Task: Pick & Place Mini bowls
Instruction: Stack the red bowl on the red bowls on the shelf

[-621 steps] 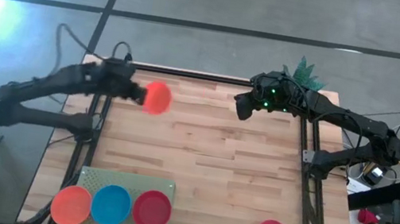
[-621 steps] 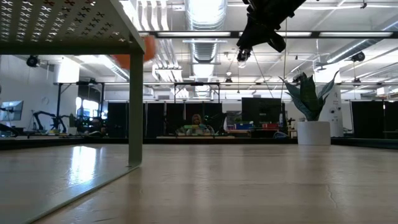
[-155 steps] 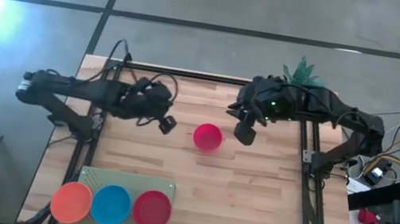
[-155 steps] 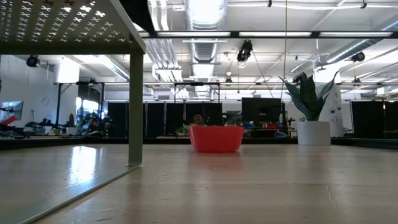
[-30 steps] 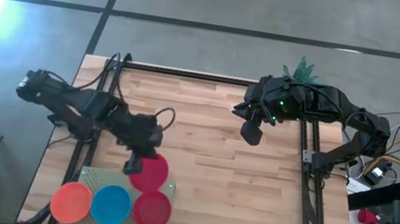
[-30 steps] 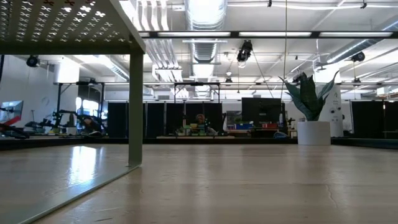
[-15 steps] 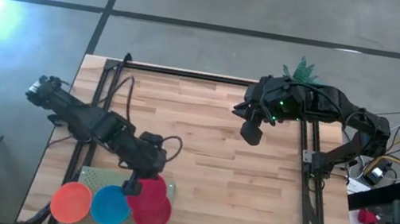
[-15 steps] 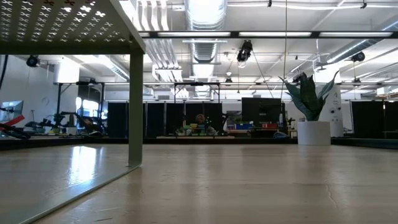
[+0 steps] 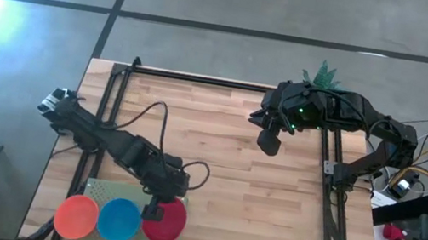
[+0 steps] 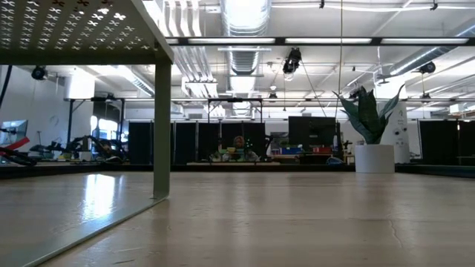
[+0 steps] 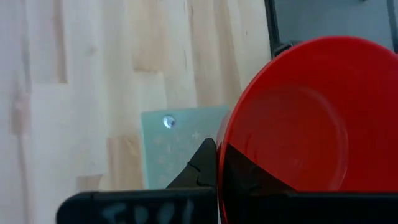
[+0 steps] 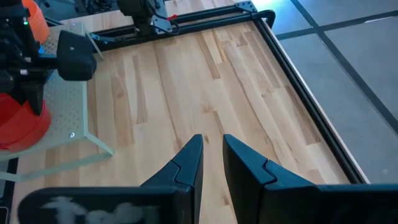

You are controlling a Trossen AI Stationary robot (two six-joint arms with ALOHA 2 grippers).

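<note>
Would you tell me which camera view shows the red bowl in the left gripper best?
The left wrist view: the red bowl fills the right part of the picture, clamped at its rim. The high view shows it small beside the left gripper; the right wrist view catches only an edge; the low view shows nothing of it.

Grey concrete floor (image 9: 241, 4) surrounds the table, with ceiling light strips (image 10: 245, 15) and dark partitions (image 10: 200, 142) beyond.

wooden table (image 9: 269, 206), perforated stand (image 9: 112, 193), plant pot (image 10: 374, 158)
</note>
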